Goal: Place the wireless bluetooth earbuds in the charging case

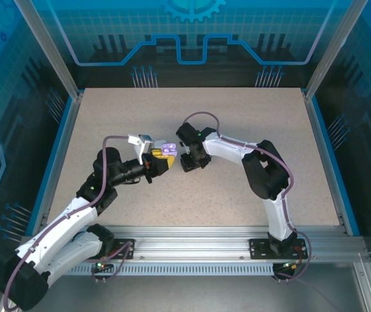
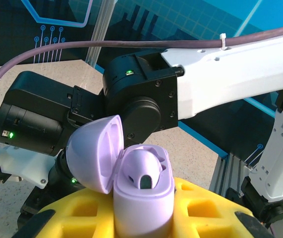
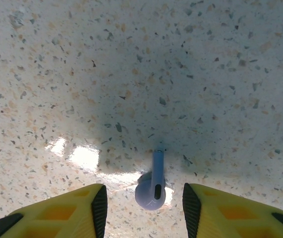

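Note:
My left gripper (image 2: pixel 143 215) is shut on the lavender charging case (image 2: pixel 143 198), which stands upright between its yellow fingers (image 2: pixel 62 213). The lid (image 2: pixel 92 153) is swung open to the left, and one pale-lavender earbud (image 2: pixel 140 168) sits in the case. In the top view the case (image 1: pixel 167 149) is mid-table, above the left gripper (image 1: pixel 161 158). Just to its right, my right gripper (image 1: pixel 188 161) points down. A second earbud (image 3: pixel 151 191) lies on the tabletop, stem pointing away. The right gripper (image 3: pixel 143 210) is open around it, with a gap to each finger (image 3: pixel 72 210).
The right arm's black wrist (image 2: pixel 131 99) and white link (image 2: pixel 240 74) hang close behind the open case. The speckled tabletop (image 1: pixel 191 110) is bordered by blue rails (image 1: pixel 55 156) and metal frame posts (image 1: pixel 328 58).

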You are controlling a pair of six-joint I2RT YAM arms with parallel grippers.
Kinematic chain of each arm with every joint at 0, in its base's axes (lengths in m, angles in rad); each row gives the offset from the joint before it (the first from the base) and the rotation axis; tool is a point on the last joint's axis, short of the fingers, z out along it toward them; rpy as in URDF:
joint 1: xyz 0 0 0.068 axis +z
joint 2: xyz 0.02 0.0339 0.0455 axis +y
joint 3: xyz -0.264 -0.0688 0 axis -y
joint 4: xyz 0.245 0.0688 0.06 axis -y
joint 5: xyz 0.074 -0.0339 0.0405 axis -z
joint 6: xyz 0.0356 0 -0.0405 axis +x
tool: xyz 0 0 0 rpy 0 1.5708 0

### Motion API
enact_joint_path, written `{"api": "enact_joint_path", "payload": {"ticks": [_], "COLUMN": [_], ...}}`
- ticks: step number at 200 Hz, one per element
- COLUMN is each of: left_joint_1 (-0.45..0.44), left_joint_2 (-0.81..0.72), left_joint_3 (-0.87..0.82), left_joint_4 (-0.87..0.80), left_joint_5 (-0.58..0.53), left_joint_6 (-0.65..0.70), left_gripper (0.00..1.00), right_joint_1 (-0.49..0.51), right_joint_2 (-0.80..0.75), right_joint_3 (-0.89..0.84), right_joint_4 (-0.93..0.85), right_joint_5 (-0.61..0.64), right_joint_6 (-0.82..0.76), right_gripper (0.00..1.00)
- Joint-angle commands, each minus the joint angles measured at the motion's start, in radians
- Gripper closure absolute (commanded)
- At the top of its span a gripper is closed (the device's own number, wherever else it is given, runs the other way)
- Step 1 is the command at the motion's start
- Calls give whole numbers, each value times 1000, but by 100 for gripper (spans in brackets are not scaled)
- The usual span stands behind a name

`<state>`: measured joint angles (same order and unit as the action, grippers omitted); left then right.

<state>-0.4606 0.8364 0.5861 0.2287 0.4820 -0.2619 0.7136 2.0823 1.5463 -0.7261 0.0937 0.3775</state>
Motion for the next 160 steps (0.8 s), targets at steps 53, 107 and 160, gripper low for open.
{"api": "enact_joint_path", "payload": {"ticks": [53, 107, 160], "left_joint_1": [5, 5, 6], "left_joint_2": [-16, -15, -13], "left_joint_3": [-11, -15, -16], "left_joint_4": [12, 17, 18], "left_joint_5": [-12, -11, -13], "left_joint_6": [-2, -3, -3], "left_gripper": [85, 85, 85], "right_joint_1": [9, 0, -22], "right_joint_2": [54, 52, 38], "right_joint_3": [11, 6, 3], "right_joint_4": [-63, -118, -158], "right_joint_5": [43, 135, 214], "right_joint_6": [10, 7, -1], "right_gripper": [53, 53, 53]}}
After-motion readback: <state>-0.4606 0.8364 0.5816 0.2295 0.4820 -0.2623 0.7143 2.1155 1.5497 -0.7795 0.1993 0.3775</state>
